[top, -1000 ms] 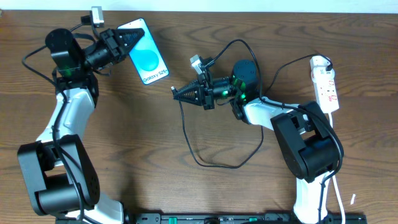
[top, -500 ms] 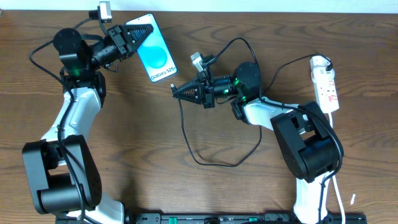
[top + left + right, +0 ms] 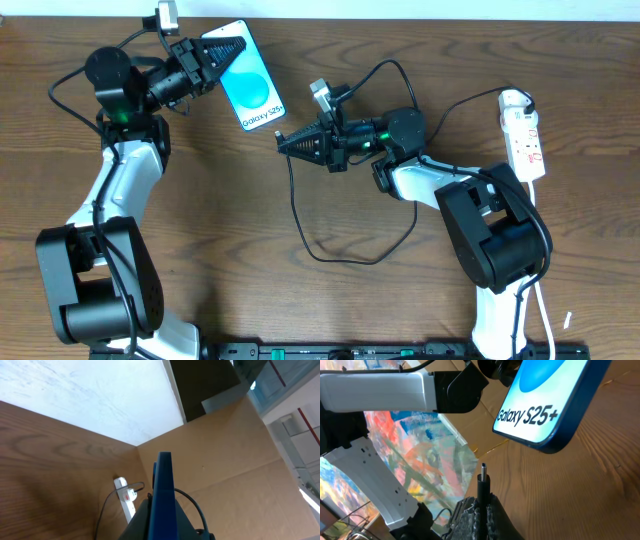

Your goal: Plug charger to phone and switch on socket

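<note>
Holding the phone: the left gripper point(image 3: 228, 52) is clamped on one end of the phone point(image 3: 255, 95), at about 11 o'clock on the table point(image 3: 200, 260). The left wrist view shows the phone edge-on between the jaws, and it looks lifted and tilted rather than lying flat.
Right gripper point(image 3: 288, 147): closed on the charger point(image 3: 300, 225) just behind its plug tip point(image 3: 483, 477). It sits near the table's centre, a little toward 12 o'clock, and the tip sticks out past the jaws.
Plug and phone: apart. In the right wrist view the tip points up toward the phone's lower end by the "Galaxy S25+" text, with a clear gap between them. The port itself cannot be made out.
Charger slack: hangs in a loop toward 6 o'clock, then climbs back toward 3 o'clock.
Socket point(image 3: 525, 140): lies at about 2 o'clock by the table's edge, well apart from both grippers. Its red switches are too small to read, and a black lead seems to reach its far end, possibly the charger's.
Done so far: phone and plug are each in hand and facing one another.
Left to do: line the tip up with the port, push it in, then press the socket switch.
</note>
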You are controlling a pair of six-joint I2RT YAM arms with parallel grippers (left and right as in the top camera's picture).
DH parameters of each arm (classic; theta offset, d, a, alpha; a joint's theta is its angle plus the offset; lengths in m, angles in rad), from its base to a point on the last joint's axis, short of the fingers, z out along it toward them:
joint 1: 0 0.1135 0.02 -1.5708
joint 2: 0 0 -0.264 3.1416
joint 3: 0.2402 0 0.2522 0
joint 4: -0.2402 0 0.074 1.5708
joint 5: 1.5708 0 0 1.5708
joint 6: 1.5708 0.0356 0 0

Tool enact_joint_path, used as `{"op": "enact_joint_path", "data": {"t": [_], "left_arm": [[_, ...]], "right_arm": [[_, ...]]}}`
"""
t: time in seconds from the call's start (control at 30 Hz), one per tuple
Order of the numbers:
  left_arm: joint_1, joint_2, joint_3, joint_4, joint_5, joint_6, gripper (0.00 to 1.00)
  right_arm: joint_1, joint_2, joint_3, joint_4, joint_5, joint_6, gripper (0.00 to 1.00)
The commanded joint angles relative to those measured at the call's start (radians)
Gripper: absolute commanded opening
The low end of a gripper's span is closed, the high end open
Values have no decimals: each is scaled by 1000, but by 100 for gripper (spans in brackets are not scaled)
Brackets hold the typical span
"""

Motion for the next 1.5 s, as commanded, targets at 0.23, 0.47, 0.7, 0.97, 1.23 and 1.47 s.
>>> {"op": "enact_joint_path", "data": {"t": [0.23, 0.47, 0.7, 0.97, 1.23, 1.47], "left_arm": [[1, -24, 6, 40, 59, -22, 8], [1, -24, 6, 40, 65, -22, 7], [1, -24, 6, 40, 63, -26, 7], [1, -24, 6, 40, 46, -63, 7], [1, -24, 6, 39, 47, -82, 7], [1, -24, 6, 40, 66, -85, 8]], "right_arm": [[21, 8, 10, 6, 57, 53, 1], [22, 8, 10, 41, 71, 93, 1], [41, 8, 10, 41, 71, 89, 1], [46, 8, 10, 40, 71, 82, 1], [46, 8, 10, 40, 76, 82, 1], [46, 8, 10, 40, 87, 86, 1]]}}
